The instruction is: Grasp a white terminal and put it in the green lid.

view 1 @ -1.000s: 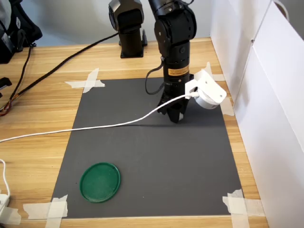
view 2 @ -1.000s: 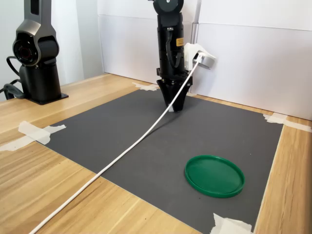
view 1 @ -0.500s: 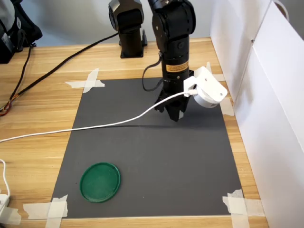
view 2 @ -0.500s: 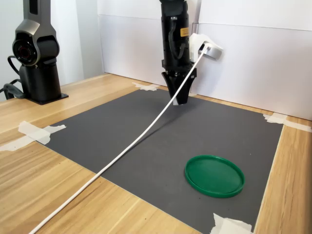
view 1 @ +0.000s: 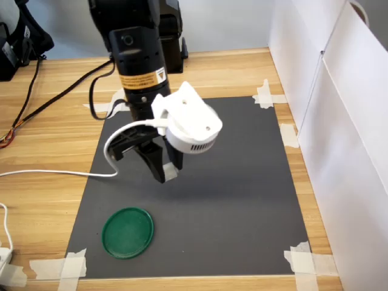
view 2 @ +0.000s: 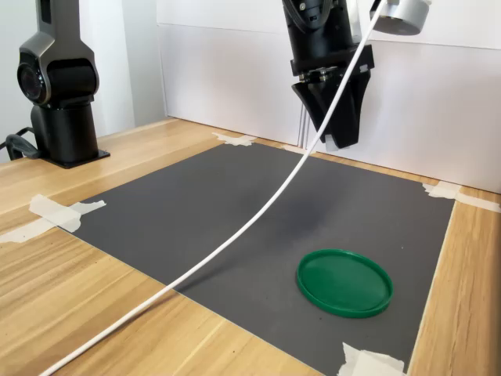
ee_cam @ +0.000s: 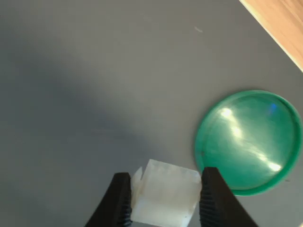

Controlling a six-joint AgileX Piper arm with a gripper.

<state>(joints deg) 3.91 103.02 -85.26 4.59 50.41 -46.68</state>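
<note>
Grip: the gripper has its two black fingers pressed against opposite faces of the white terminal — it is pinched between them and carried clear of the dark mat.

Terminal's place: between the fingertips, held in the air; in the first exterior view it shows as a small pale block at the gripper tips, and in the second exterior view only a pale sliver shows at the tip of the gripper.

Terminal's lie: in the wrist view its longer side appears to run from one finger across to the other, so the fingers clamp its short ends; a ridged edge sticks out beside one finger. Which face points down cannot be told.

Lid from the fingers: the green lid lies flat on the mat, off to one side of the fingertips and below them — near, but not yet under the terminal.

Lid in the room views: it sits near the mat's front edge in both exterior views, with nothing visible in it.

Coming move, as judged: carry sideways until the terminal hangs over the lid's middle, lower, then let go.

Risk, as judged: releasing early would drop it on the rim or on the mat beside it.
</note>
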